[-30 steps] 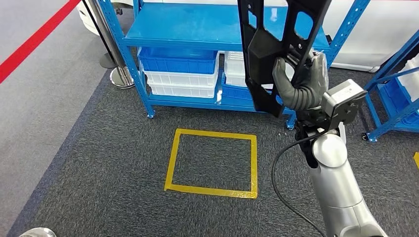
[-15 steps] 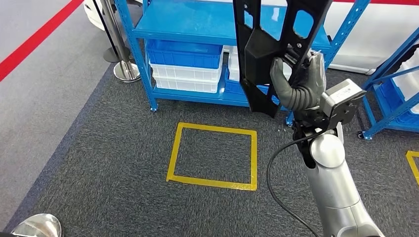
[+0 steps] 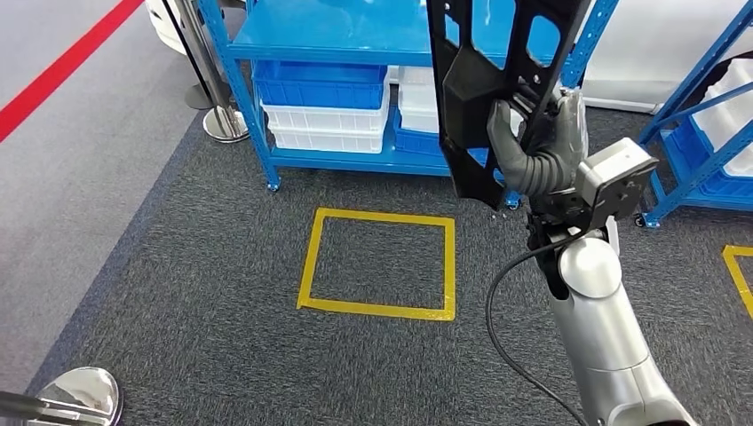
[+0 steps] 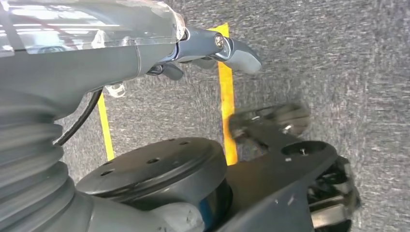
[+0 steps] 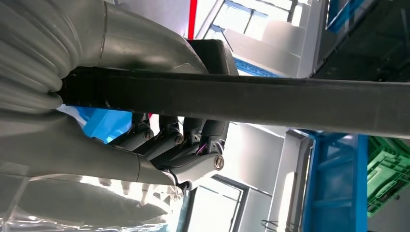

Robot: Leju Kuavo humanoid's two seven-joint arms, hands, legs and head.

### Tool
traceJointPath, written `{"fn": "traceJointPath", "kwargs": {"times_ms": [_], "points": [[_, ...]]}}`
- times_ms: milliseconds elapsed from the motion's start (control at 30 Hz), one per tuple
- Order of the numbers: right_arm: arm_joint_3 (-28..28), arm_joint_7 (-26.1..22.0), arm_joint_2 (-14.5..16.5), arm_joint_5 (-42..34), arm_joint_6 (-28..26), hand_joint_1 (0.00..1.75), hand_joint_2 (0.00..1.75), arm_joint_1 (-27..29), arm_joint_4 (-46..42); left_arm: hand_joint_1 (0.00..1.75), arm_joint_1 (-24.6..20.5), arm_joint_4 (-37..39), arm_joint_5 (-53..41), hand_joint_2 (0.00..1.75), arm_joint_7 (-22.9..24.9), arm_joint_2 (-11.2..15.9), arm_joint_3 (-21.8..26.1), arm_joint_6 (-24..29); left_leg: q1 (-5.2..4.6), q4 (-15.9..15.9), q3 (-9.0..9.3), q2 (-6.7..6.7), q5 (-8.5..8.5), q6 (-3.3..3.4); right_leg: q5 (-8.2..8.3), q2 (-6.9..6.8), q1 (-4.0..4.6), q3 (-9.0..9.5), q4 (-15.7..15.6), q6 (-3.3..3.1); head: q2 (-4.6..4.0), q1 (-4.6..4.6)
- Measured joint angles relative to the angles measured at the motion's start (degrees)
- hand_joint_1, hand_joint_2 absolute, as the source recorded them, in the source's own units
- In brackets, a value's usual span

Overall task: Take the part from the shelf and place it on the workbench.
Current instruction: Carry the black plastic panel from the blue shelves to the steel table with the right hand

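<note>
i see right hand point(image 3: 539, 146) wrapped tight around the black part point(image 3: 497, 80), part raised upright before the blue shelf point(image 3: 355, 35), yellow floor square point(image 3: 379, 264) below it, left hand point(image 4: 208, 50) hanging over carpet, grip unclear

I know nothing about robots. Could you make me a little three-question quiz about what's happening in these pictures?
1. True or false: the right hand holds the black part upright.
2. What is marked on the carpet in front of the blue shelf? A) a red circle B) a yellow tape square C) a white arrow
3. Fill in: the bins under the shelf's upper board are blue and ____.

Key: 1 true; 2 B; 3 white.
</note>
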Motion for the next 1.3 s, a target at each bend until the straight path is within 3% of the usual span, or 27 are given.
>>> {"fn": "traceJointPath", "kwargs": {"times_ms": [33,67,100,167,233,300,367,400,433,500,533,567,600,667,733,767,800,867,933,1000,1033,1067,1100,1133,1167,1233,1300], "points": [[0.01,0.01,0.03,0.00,0.01,1.75,1.75,0.03,0.01,0.00,-0.03,0.00,0.00,1.75,-0.01,0.01,0.00,0.00,0.01,3.38,-0.32,0.00,-1.48,-0.10,0.62,-0.01,0.09,-0.89,0.12,0.00,0.01,-0.01],[0.01,0.01,0.05,0.00,0.02,1.75,1.75,0.06,0.01,0.00,-0.06,0.00,-0.01,1.75,-0.01,0.01,0.00,0.00,0.01,5.39,0.03,0.01,-1.64,-0.13,1.23,-0.01,0.16,-1.81,0.26,0.03,0.01,-0.01],[0.02,0.02,0.06,0.00,0.03,1.75,1.75,0.08,0.02,0.00,-0.07,0.00,-0.01,1.75,0.01,0.01,0.00,0.00,0.01,5.37,1.23,0.00,-0.57,-0.08,1.81,0.00,0.20,-2.68,0.41,0.09,0.01,-0.01],[0.02,0.02,0.07,0.00,0.02,1.75,1.75,0.09,0.01,0.00,-0.05,0.00,-0.02,1.75,0.04,0.02,0.00,0.01,-0.03,-0.32,6.20,-0.03,2.04,0.37,2.90,0.06,0.24,-4.14,0.71,0.33,0.00,-0.02],[0.02,0.01,0.07,0.00,-0.01,1.75,1.75,0.06,-0.03,0.00,0.00,0.00,-0.03,1.75,0.06,0.09,0.00,0.01,-0.25,-8.54,11.72,-0.08,1.66,0.93,3.96,0.09,0.33,-5.03,0.82,0.84,0.00,0.02],[0.02,-0.01,0.08,0.01,-0.01,1.75,1.75,0.02,-0.05,0.00,0.02,0.00,-0.04,1.75,0.03,0.13,0.00,0.01,-0.57,-12.37,13.57,-0.11,0.77,1.38,5.09,0.01,0.28,-5.32,0.53,1.51,0.00,0.01],[0.03,-0.02,0.08,0.02,-0.01,1.75,1.75,0.02,-0.04,0.00,0.06,0.00,-0.04,1.75,0.04,0.11,0.00,0.01,-0.41,-12.83,12.84,0.02,1.87,2.10,5.42,0.05,0.23,-5.66,0.37,2.18,0.00,0.00],[0.03,-0.02,0.08,0.02,-0.01,1.75,1.75,0.00,-0.03,0.00,0.06,0.00,-0.04,1.75,0.05,0.11,0.00,0.01,-0.26,-13.02,12.37,0.16,2.59,2.60,4.23,0.16,0.19,-6.12,1.09,2.43,0.01,0.10],[0.03,-0.02,0.08,0.02,-0.01,1.75,1.75,-0.01,-0.03,0.00,0.05,0.00,-0.03,1.75,0.05,0.10,0.00,0.01,-0.09,-13.22,11.75,0.30,3.39,3.00,1.93,0.29,0.15,-6.85,2.89,2.64,0.01,0.25],[0.03,-0.01,0.07,0.02,-0.01,1.75,1.75,-0.01,-0.02,0.00,0.02,0.00,-0.02,1.75,0.05,0.10,-0.01,0.01,-0.09,-13.20,10.14,0.43,4.74,3.42,-3.91,0.43,-0.03,-8.70,9.52,2.98,0.01,0.51],[0.04,-0.01,0.07,0.02,-0.01,1.75,1.75,0.02,-0.01,0.00,0.03,0.00,-0.01,1.75,0.05,0.09,-0.01,0.01,-0.10,-13.12,9.28,0.46,5.37,3.39,-5.65,0.44,-0.09,-9.42,13.19,3.19,0.01,0.57],[0.04,-0.01,0.07,0.02,-0.01,1.75,1.75,0.05,0.01,0.00,0.05,0.00,-0.02,1.75,0.05,0.09,-0.02,0.01,-0.09,-12.98,8.39,0.48,5.96,3.31,-5.91,0.44,-0.16,-9.56,15.82,3.37,0.01,0.61],[0.04,-0.01,0.07,0.02,-0.01,1.75,1.75,0.07,0.02,0.00,0.07,0.00,-0.02,1.75,0.05,0.09,-0.01,0.01,-0.07,-12.78,7.51,0.51,6.48,3.18,-4.96,0.44,-0.27,-8.88,16.77,3.50,0.01,0.62],[0.04,0.00,0.08,0.02,-0.01,1.75,1.75,0.05,0.04,0.00,0.07,0.00,-0.02,1.75,0.05,0.07,-0.02,0.01,0.02,-12.11,5.92,0.52,7.28,2.78,-2.06,0.42,-0.58,-4.28,12.34,3.66,0.01,0.65],[0.05,0.00,0.09,0.02,-0.01,1.75,1.75,-0.04,0.01,0.00,0.03,0.00,-0.02,1.75,0.04,0.07,-0.02,0.01,-0.09,-11.24,4.72,0.45,7.77,2.21,-2.33,0.49,-0.54,1.50,4.36,3.47,0.01,0.72],[0.05,0.00,0.10,0.02,-0.01,1.75,1.75,-0.08,-0.02,0.00,0.01,0.00,-0.02,1.75,0.04,0.07,-0.02,0.01,-0.19,-10.94,4.33,0.42,8.05,1.88,-3.19,0.55,-0.43,3.13,1.68,3.24,0.01,0.75],[0.06,-0.01,0.10,0.02,-0.01,1.75,1.75,-0.10,-0.04,0.00,0.01,0.00,-0.02,1.75,0.03,0.07,-0.02,0.01,-0.27,-10.82,4.02,0.40,8.39,1.52,-3.84,0.63,-0.23,3.66,0.39,2.90,0.01,0.77],[0.06,-0.02,0.11,0.02,-0.01,1.75,1.75,-0.08,-0.02,0.00,0.06,0.00,-0.02,1.75,0.03,0.09,-0.01,0.01,-0.19,-10.69,3.44,0.37,8.85,0.80,-3.45,0.60,-0.25,3.04,0.00,1.95,0.01,0.78],[0.06,0.01,0.12,0.02,-0.01,1.75,1.75,-0.09,0.00,0.00,0.08,0.00,-0.01,1.75,0.02,0.11,0.00,0.00,-0.02,-8.32,2.19,0.28,6.39,0.23,-2.47,0.44,-0.38,2.10,-0.11,0.85,0.01,0.64],[0.06,0.02,0.15,0.02,-0.01,1.75,1.75,-0.10,0.01,0.00,0.02,0.00,0.01,1.75,-0.03,0.11,0.00,-0.01,0.07,-1.74,0.16,0.25,1.24,-0.18,-1.56,0.34,-0.26,1.02,-0.07,0.22,0.01,0.48],[0.06,0.02,0.17,0.02,0.01,1.75,1.75,-0.07,0.01,0.00,-0.03,0.00,0.01,1.75,-0.05,0.11,0.00,-0.01,0.07,1.98,-0.69,0.25,-0.71,-0.30,-1.16,0.33,-0.14,0.48,-0.02,0.12,0.01,0.46],[0.06,0.03,0.17,0.02,0.02,1.75,1.75,-0.03,0.02,0.00,-0.07,0.00,0.01,1.75,-0.05,0.11,0.00,0.00,0.07,4.64,-0.97,0.25,-1.63,-0.34,-0.77,0.34,-0.01,-0.06,0.06,0.08,0.01,0.48],[0.06,0.03,0.17,0.02,0.03,1.75,1.75,0.02,0.02,0.00,-0.10,0.00,0.00,1.75,-0.04,0.11,-0.01,0.00,0.06,5.37,-0.33,0.25,-1.38,-0.25,-0.42,0.36,0.13,-0.57,0.15,0.09,0.01,0.48],[0.06,0.04,0.17,0.02,0.03,1.75,1.75,0.05,0.02,0.00,-0.09,0.00,-0.01,1.75,-0.02,0.11,-0.01,0.00,0.03,3.69,1.49,0.24,-0.22,-0.02,-0.11,0.39,0.27,-0.99,0.22,0.12,0.01,0.48],[0.06,0.03,0.17,0.02,0.02,1.75,1.75,0.07,0.01,0.00,-0.04,0.00,-0.01,1.75,0.01,0.11,-0.02,0.01,-0.05,0.20,4.15,0.21,1.20,0.36,0.17,0.44,0.39,-1.30,0.27,0.18,0.01,0.47],[0.06,0.03,0.17,0.02,0.00,1.75,1.75,0.03,0.00,0.00,0.08,0.00,-0.03,1.75,0.05,0.21,-0.02,0.01,-0.31,-7.97,9.51,0.16,2.32,1.27,0.70,0.48,0.59,-1.69,0.31,0.53,0.01,0.51],[0.06,0.02,0.17,0.02,-0.01,1.75,1.75,0.00,-0.01,0.00,0.13,0.00,-0.04,1.75,0.04,0.30,-0.02,0.01,-0.62,-11.77,11.53,0.12,1.92,1.83,1.26,0.37,0.52,-1.95,0.25,1.19,0.01,0.53]]}}
